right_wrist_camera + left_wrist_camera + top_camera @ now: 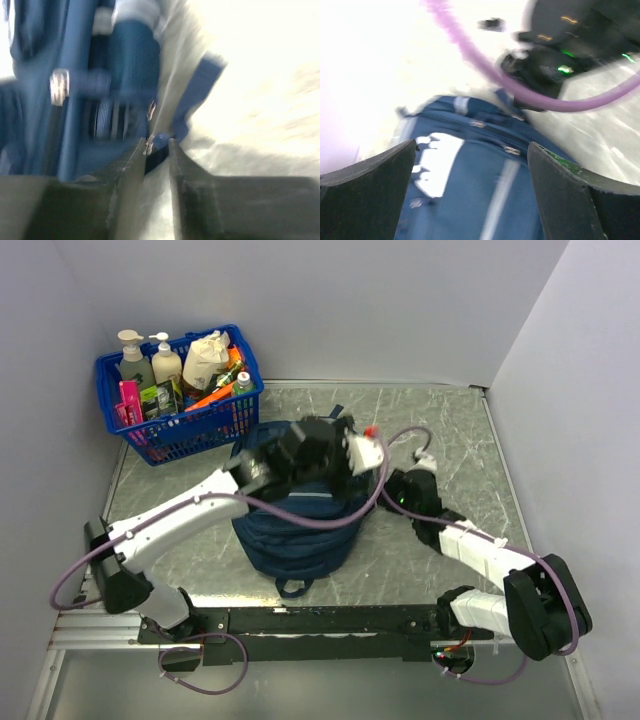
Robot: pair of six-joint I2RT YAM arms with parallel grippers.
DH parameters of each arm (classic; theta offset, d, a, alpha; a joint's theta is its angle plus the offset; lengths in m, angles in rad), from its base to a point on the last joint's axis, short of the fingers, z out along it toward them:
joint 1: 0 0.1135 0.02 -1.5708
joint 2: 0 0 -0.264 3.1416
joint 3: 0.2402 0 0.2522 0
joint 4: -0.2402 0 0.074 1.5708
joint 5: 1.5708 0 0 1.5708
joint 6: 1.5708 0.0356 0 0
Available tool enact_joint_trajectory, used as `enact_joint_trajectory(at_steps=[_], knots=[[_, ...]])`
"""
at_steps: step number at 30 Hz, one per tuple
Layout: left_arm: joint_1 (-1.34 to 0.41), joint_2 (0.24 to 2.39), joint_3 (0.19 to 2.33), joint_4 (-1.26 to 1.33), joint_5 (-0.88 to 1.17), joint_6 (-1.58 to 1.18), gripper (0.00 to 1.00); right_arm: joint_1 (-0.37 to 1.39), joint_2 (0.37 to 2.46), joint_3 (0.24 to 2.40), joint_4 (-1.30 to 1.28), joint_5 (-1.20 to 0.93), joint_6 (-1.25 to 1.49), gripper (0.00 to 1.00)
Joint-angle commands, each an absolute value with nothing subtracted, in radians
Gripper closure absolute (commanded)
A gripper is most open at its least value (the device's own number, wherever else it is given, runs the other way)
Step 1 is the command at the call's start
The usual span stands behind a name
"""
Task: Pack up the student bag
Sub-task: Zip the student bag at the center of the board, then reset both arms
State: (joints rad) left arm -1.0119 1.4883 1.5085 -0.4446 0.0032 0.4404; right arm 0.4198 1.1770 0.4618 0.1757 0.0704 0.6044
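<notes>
The student bag (pixel 295 530), a navy backpack, lies in the middle of the table. My left gripper (pixel 352 445) hovers over its far end. In the left wrist view that gripper (pixel 471 147) stands wide open above the bag (pixel 470 200), whose white patch (pixel 437 160) and grey stripe (pixel 502 190) show between the fingers; nothing is held. My right gripper (pixel 390 485) is at the bag's right side. Seen from the right wrist, its (pixel 157 142) jaws are nearly together, and the end of a blue tab (pixel 192 95) of the bag (pixel 130 55) sits between the tips. That view is blurred.
A blue plastic basket (pixel 150 435) with bottles and packets stands at the back left. A purple cable (pixel 395 435) arcs over the bag's far right. Grey walls close in on the left, back and right. The right arm's dark wrist (pixel 570 50) lies just to the right of the left gripper.
</notes>
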Motion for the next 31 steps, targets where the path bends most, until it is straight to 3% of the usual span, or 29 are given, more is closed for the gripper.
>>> enact_joint_trajectory(at_steps=[1, 2, 5, 6, 12, 14, 21, 31], knots=[[-0.894, 1.636, 1.782, -0.699, -0.140, 0.361, 0.04, 0.334, 1.186, 0.600, 0.023, 0.221, 0.611, 0.40], [-0.849, 1.660, 1.905, -0.806, -0.106, 0.301, 0.04, 0.327, 1.184, 0.615, 0.005, 0.221, 0.607, 0.33], [-0.681, 1.687, 1.999, -0.845, -0.026, 0.247, 0.04, 0.310, 1.167, 0.673, -0.052, 0.186, 0.569, 0.15], [-0.643, 1.645, 1.976, -0.819, -0.009, 0.247, 0.04, 0.307, 1.164, 0.699, -0.055, 0.166, 0.546, 0.00], [-0.381, 1.416, 1.607, -0.605, 0.070, 0.229, 0.04, 0.305, 1.216, 0.847, -0.175, 0.127, 0.477, 0.00], [-0.351, 1.375, 1.441, -0.540, 0.014, 0.225, 0.04, 0.305, 1.242, 0.891, -0.236, 0.112, 0.466, 0.00], [-0.203, 1.226, 1.096, -0.330, 0.129, 0.127, 0.04, 0.304, 1.146, 0.796, -0.127, 0.080, 0.443, 0.00], [-0.009, 1.199, 1.003, -0.259, 0.339, 0.061, 0.04, 0.304, 1.109, 0.799, -0.183, 0.089, 0.428, 0.00]])
